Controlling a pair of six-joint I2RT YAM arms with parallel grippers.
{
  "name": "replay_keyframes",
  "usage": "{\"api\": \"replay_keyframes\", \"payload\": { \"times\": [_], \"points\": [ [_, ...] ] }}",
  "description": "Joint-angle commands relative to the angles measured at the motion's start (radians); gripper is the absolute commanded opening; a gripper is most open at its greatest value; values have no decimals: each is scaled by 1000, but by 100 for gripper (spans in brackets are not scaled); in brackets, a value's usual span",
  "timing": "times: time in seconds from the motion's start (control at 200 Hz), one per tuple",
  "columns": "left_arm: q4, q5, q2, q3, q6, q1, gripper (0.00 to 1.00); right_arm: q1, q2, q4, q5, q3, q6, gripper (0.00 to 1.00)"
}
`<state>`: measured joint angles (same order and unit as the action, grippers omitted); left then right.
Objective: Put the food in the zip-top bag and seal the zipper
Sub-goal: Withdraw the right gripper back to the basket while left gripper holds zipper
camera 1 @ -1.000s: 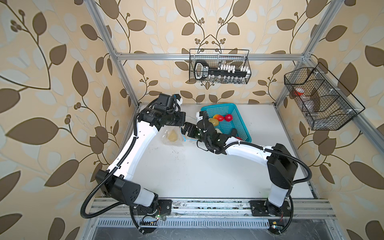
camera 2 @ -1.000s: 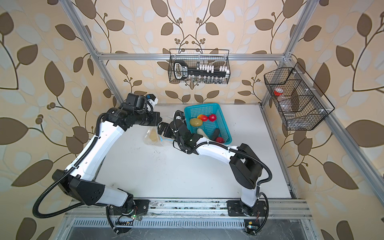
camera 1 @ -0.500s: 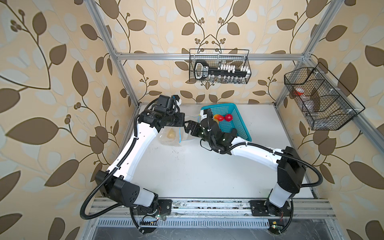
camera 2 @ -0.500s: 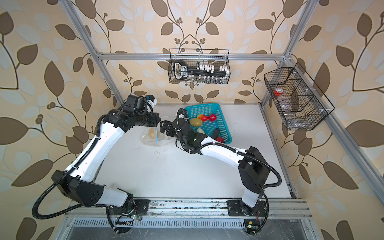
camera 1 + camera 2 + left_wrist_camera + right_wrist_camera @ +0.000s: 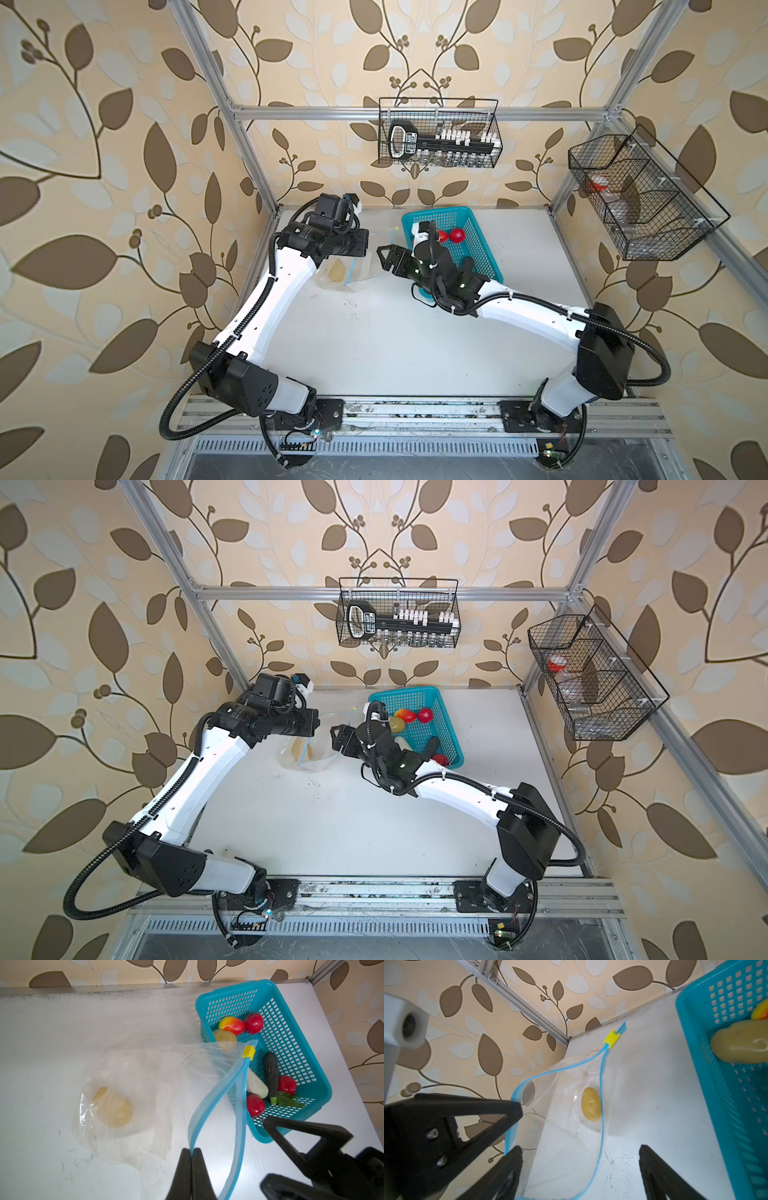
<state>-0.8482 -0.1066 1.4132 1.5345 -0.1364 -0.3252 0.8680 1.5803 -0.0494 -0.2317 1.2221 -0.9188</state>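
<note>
The clear zip-top bag (image 5: pixel 145 1076) lies on the white table with one tan potato (image 5: pixel 115 1109) inside. Its mouth gapes open. My left gripper (image 5: pixel 192 1150) is shut on one lip of the blue zipper (image 5: pixel 209 1101), holding it up. The yellow slider (image 5: pixel 248 1052) sits at the far end. My right gripper (image 5: pixel 580 1150) is open at the mouth, empty, with the other lip hanging clear of its fingers. The rest of the food lies in the basket: red fruits (image 5: pixel 254 1023), a red-yellow fruit (image 5: pixel 231 1025), a second potato (image 5: pixel 224 1036), an eggplant (image 5: pixel 271 1072), a white vegetable (image 5: pixel 256 1084) and green leaves (image 5: pixel 289 1100).
The turquoise perforated basket (image 5: pixel 486 249) stands just right of the bag, against the right wrist. Black wire racks hang on the back wall (image 5: pixel 438 133) and the right wall (image 5: pixel 640 199). An aluminium frame post (image 5: pixel 249 145) rises at the back left corner.
The right arm's elbow has swung out to the right while its gripper stays at the bag's mouth. The left gripper keeps its hold on the zipper lip.
</note>
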Motion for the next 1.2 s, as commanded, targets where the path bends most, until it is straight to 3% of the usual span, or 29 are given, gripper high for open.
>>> {"api": "replay_keyframes", "payload": {
  "times": [0.0,0.33,0.535,0.885,1.195],
  "points": [
    [33,36,-46,-18,23,12,0,-18,-63,56,-3,-27,4,88],
    [80,61,-71,-49,108,11,0,-100,-77,192,31,-33,41,92],
    [168,58,-128,-155,137,11,0,-145,-39,287,51,6,72,94],
    [248,21,-176,-300,125,12,0,-199,-66,408,2,-8,133,100],
    [274,1,-192,-372,107,31,0,-267,-61,485,12,-10,179,100]
  ]
}}
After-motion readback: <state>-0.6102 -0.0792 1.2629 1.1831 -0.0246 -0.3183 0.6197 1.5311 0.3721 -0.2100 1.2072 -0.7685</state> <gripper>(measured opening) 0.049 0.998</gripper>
